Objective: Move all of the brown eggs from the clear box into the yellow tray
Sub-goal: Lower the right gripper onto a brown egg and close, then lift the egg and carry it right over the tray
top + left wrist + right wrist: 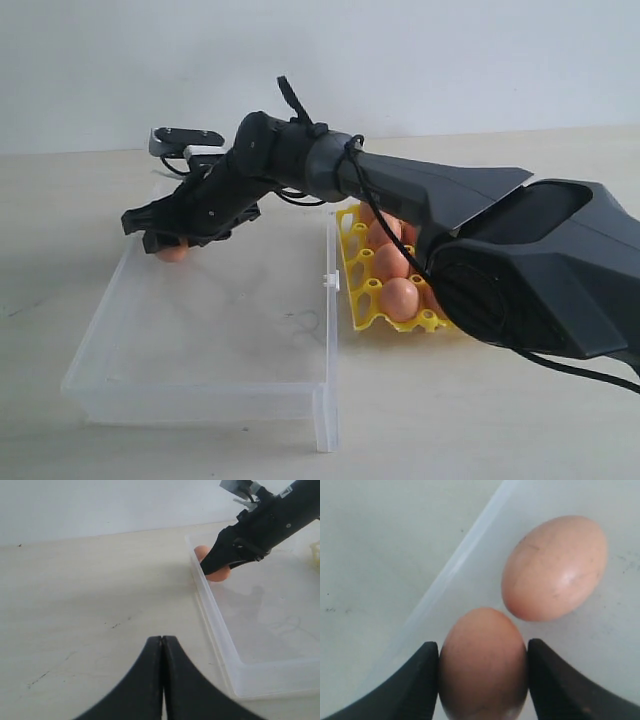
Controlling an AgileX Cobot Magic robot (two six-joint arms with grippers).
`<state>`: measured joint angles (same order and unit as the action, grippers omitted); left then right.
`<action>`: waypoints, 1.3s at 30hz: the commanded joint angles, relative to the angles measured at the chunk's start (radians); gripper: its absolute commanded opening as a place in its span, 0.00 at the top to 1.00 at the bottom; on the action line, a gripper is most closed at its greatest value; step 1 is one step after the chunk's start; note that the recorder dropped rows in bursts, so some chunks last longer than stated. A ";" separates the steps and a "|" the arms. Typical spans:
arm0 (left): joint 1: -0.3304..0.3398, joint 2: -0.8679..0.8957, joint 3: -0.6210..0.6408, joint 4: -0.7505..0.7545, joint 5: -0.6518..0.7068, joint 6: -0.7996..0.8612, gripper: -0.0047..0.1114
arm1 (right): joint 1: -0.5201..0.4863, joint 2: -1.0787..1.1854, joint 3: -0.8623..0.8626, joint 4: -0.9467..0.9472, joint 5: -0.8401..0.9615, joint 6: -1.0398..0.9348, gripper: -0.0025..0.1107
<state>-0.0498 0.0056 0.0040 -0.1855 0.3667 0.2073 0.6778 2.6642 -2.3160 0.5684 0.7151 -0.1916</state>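
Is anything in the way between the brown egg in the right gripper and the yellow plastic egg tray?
Only the clear plastic box's low wall with its white clasp stands between; the smooth brown egg would need lifting over it.

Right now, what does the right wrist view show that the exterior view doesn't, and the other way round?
Only the right wrist view: the fingers pressing both sides of one brown egg, with a second egg lying close beside it. Only the exterior view: the yellow tray holding several eggs, and the white clasp on the clear box. Both: the box's wall and an egg at the fingers.
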 commanded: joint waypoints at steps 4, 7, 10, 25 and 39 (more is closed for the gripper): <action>0.001 -0.006 -0.004 -0.001 -0.010 -0.002 0.96 | -0.005 -0.088 0.000 -0.029 0.039 -0.052 0.98; 0.001 -0.006 -0.004 -0.001 -0.010 -0.002 0.96 | -0.005 -0.131 0.054 -0.049 0.015 -0.057 0.98; 0.001 -0.006 -0.004 -0.001 -0.010 -0.002 0.96 | -0.007 -0.185 0.158 -0.058 -0.053 -0.062 0.98; 0.001 -0.006 -0.004 -0.001 -0.010 -0.002 0.96 | -0.057 -0.679 0.981 -0.110 -0.758 -0.044 0.98; 0.001 -0.006 -0.004 -0.001 -0.010 -0.002 0.96 | -0.277 -1.066 1.627 -0.050 -0.949 -0.050 0.98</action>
<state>-0.0498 0.0056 0.0040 -0.1855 0.3667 0.2073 0.4491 1.6280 -0.7611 0.4953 -0.2114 -0.2369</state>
